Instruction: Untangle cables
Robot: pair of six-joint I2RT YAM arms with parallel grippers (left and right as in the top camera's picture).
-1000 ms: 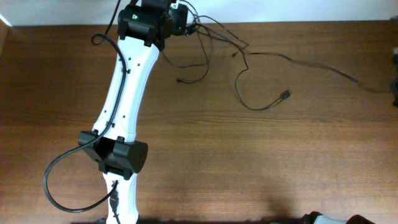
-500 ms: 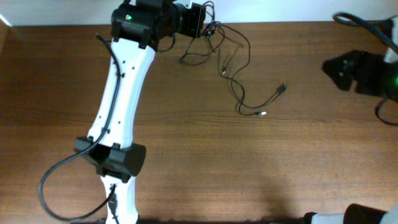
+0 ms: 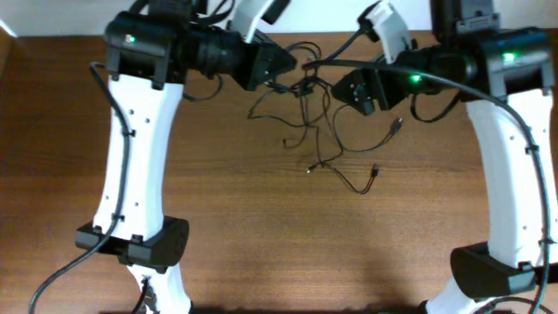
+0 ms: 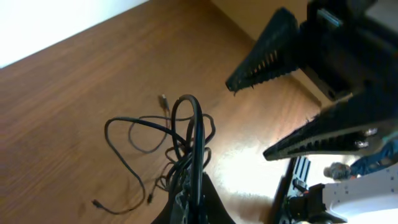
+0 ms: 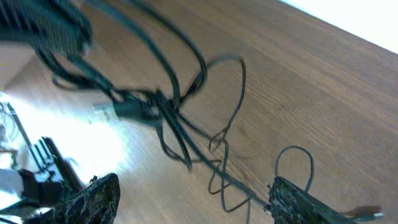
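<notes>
Cables (image 3: pixel 307 87) bunched, pinched in left gripper (image 3: pixel 288 64); right gripper (image 4: pixel 249 121) spread wide beside; ends trail on table (image 3: pixel 261 218).

Thin black cables (image 3: pixel 304 87) bunch in a knot near the table's (image 3: pixel 261 244) far edge, their small plug ends trailing loose toward the middle.

The white right arm (image 3: pixel 510 131) is swinging in from the right edge of the overhead frame to the upper centre, its black two-finger right gripper (image 3: pixel 347 90) spreading wide just beside the bunch. The black left gripper (image 3: pixel 281 65) is sliding rightward along the top edge, pinching the thin black cables (image 3: pixel 307 87). The strand that reached the right edge is being drawn in toward mid-frame.
</notes>
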